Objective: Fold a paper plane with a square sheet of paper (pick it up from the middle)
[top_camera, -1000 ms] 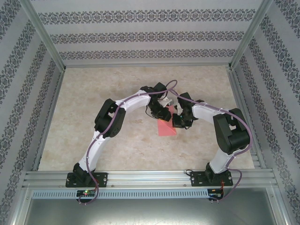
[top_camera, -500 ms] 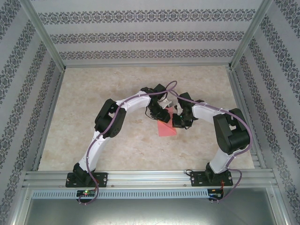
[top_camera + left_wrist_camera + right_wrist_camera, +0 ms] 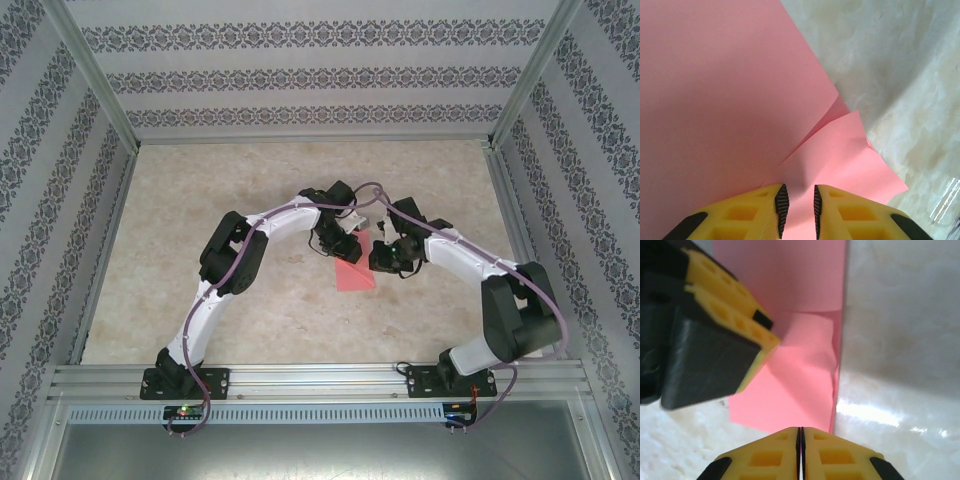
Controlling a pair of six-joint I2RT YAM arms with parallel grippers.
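Observation:
The square sheet of paper (image 3: 355, 272), pink-red, lies partly folded on the table between my two grippers. In the left wrist view the paper (image 3: 715, 100) shows layered flaps with a crease running toward the fingers. My left gripper (image 3: 798, 205) stands just over it, its pads a narrow gap apart with nothing between them; from above it sits over the sheet's left part, about midway down. My right gripper (image 3: 800, 432) has its pads pressed together above the right edge of the paper (image 3: 790, 385). Whether paper is pinched there I cannot tell. The left gripper's fingers (image 3: 730, 295) rest on the sheet's left part.
The table (image 3: 200, 250) is pale marbled stone, fenced by aluminium rails (image 3: 300, 375) and patterned walls. Both forearms arch over the middle, meeting above the paper. A cable loops above the wrists (image 3: 375, 190).
The right arm's elbow has swung out to the right and its gripper has shifted slightly right. A strip of pink now shows between the two grippers. The left arm has barely moved.

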